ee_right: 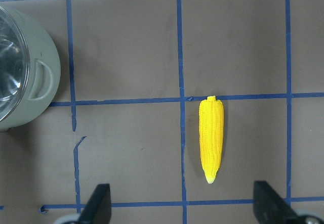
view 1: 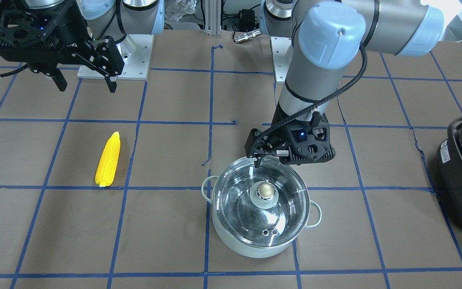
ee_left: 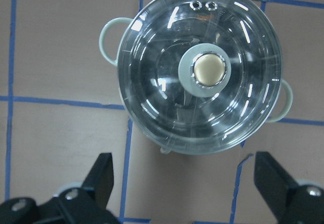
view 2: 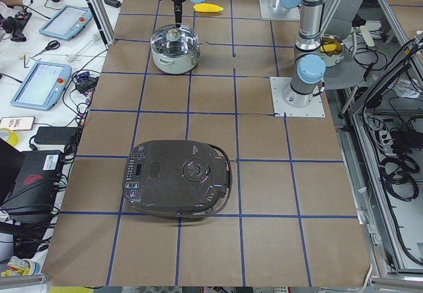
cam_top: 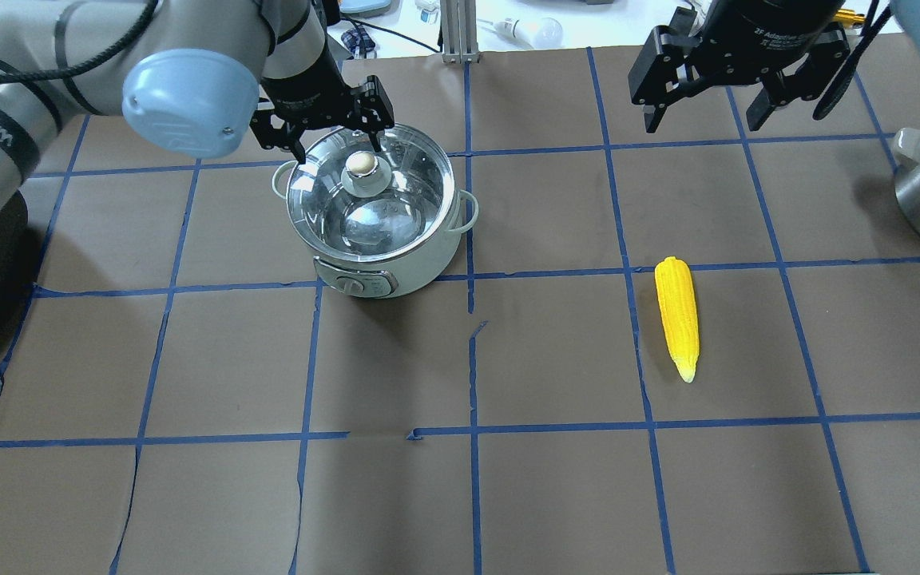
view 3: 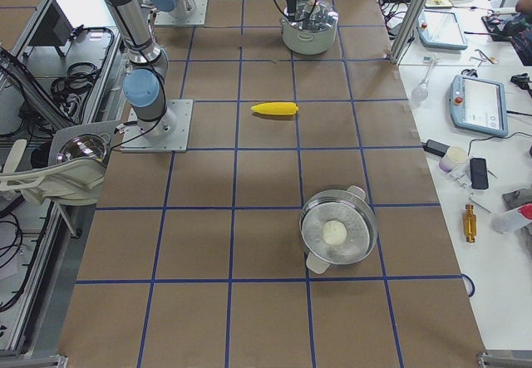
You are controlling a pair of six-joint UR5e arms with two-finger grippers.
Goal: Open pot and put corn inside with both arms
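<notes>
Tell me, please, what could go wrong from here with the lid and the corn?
1. The open left gripper sits at the pot rim, off the knob of the lid. Descending here, it might strike the glass instead.
2. The corn is shorter than the pot's mouth is wide. Lowered flat by the right gripper, it may still catch on the rim.

Grey-metal left arm (view 1: 309,80) and right arm (view 1: 138,16), light-blue joint caps (view 1: 331,34), black braided cable (view 1: 364,66), black white-lettered right end effector (cam_top: 701,121)
</notes>
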